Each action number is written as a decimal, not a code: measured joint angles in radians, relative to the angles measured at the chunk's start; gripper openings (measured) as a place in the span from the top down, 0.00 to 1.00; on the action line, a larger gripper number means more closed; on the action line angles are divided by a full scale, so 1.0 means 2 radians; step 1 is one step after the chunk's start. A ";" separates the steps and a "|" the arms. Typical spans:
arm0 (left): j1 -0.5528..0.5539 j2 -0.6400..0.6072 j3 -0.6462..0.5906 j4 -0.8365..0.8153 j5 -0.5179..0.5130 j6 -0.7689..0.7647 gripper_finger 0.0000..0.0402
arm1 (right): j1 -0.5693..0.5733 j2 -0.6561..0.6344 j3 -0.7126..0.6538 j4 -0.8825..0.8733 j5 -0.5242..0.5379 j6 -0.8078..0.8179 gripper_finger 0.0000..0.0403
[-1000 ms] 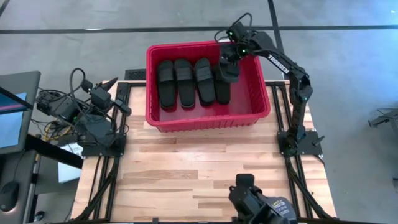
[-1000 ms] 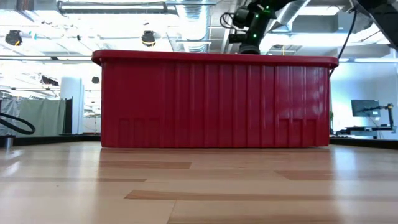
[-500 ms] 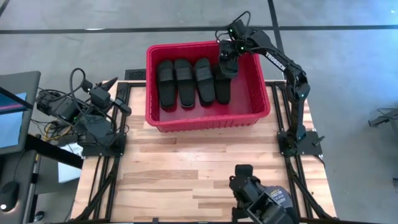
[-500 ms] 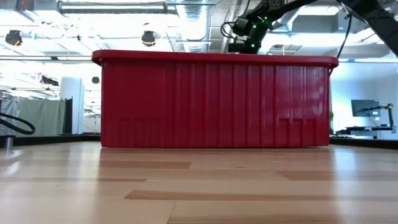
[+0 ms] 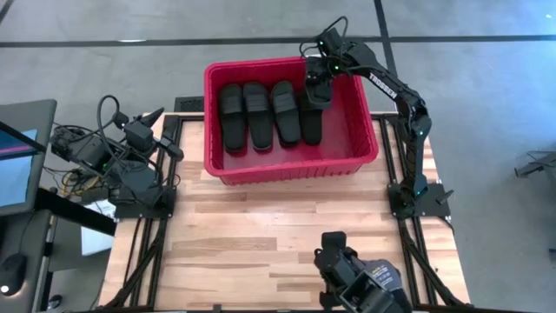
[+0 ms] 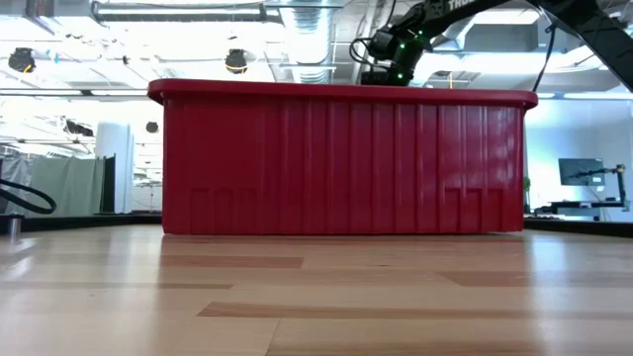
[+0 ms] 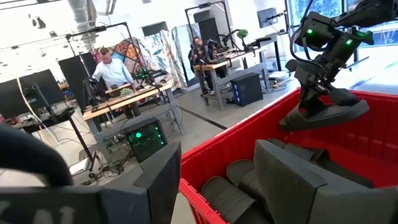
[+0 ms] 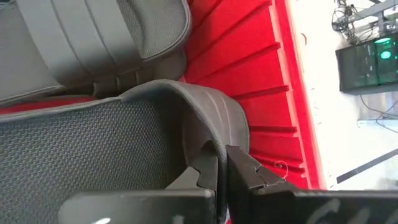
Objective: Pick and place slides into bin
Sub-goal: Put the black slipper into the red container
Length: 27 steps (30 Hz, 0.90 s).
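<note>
While gripped, black slide (image 5: pixel 318 94) hangs above red bin (image 5: pixel 287 171).

The right hand (image 5: pixel 318 89), gripping a slide (image 5: pixel 314 96), has moved toward the bin's (image 5: pixel 287 170) far wall.

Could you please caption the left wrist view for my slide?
Right gripper holds a slide above the red bin, where other slides lie.

Bin (image 5: pixel 287 169): red moulded plastic, ribbed walls, thick rim, faint sheen.
Slides (image 5: pixel 261 113): dark rubbery material, matt; footbed finely dimpled (image 8: pixel 81 143), strap smooth with shallow ridges.
Table (image 5: pixel 261 235): pale wood planks, visible grain, smooth, lightly glossy in the low view.
Arms (image 5: pixel 395 91): dark hard casing, matt.
Frame rails (image 5: pixel 143 252) along the table edges: black metal, dull finish.
</note>
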 joint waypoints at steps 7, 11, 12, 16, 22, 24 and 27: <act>0.000 0.001 0.000 0.000 -0.001 -0.005 0.52 | 0.022 0.000 0.000 -0.007 -0.002 -0.001 1.00; 0.000 0.001 0.000 0.001 -0.001 -0.007 0.52 | 0.032 0.000 0.000 -0.024 -0.002 0.010 1.00; 0.000 0.001 0.000 0.001 -0.001 -0.008 0.52 | 0.034 0.000 0.000 -0.031 -0.002 0.015 1.00; 0.000 0.001 0.000 0.001 0.006 -0.011 0.52 | 0.034 0.000 0.000 -0.066 -0.002 0.036 1.00; 0.000 0.004 0.000 -0.001 0.006 -0.011 0.52 | 0.037 -0.003 0.000 -0.081 -0.007 0.048 1.00; 0.000 0.003 0.000 -0.002 0.006 -0.011 0.52 | 0.036 -0.004 0.000 -0.087 -0.010 0.057 1.00; 0.000 0.004 0.000 -0.004 0.007 -0.011 0.52 | 0.036 -0.004 0.000 -0.107 -0.017 0.062 1.00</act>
